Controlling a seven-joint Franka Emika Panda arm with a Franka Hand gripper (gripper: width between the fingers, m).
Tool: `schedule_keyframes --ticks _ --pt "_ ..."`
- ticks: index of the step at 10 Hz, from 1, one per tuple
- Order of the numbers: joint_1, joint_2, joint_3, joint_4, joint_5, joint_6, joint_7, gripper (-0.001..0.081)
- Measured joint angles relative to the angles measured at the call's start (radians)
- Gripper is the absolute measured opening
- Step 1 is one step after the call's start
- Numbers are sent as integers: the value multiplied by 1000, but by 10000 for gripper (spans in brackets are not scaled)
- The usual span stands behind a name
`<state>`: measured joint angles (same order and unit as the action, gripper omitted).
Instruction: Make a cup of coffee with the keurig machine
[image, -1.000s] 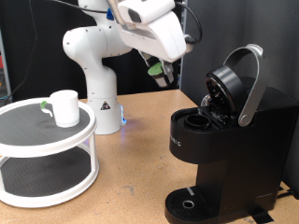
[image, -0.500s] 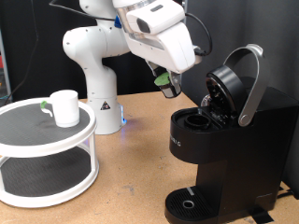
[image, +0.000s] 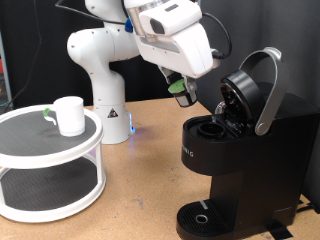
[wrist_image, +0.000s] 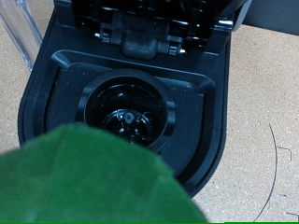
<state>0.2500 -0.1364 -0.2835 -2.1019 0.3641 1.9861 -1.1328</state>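
Note:
The black keurig machine (image: 245, 160) stands at the exterior view's right with its lid and silver-grey handle (image: 267, 92) raised and its pod chamber (image: 212, 128) open. My gripper (image: 181, 90) hangs just above and to the left of that chamber, shut on a small dark pod with a green top (image: 180, 88). In the wrist view the pod's green top (wrist_image: 89, 182) fills the near corner, with the empty round chamber (wrist_image: 126, 110) beyond it. The white cup (image: 69, 115) stands on the stand at the left, far from my gripper.
A white round two-tier stand (image: 45, 165) holds the cup at the exterior view's left. The white arm base (image: 100, 80) stands behind on the wooden table (image: 140, 190). The machine's round drip tray (image: 203, 217) sits at the bottom.
My gripper has moved with the pod to the exterior view's right and slightly down, closer to the open chamber. The cup and the machine have not moved.

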Motion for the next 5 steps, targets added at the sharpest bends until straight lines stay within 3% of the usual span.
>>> schedule_keyframes --ticks 5 --pt "8 1 31 -65 68 117 -12 484"
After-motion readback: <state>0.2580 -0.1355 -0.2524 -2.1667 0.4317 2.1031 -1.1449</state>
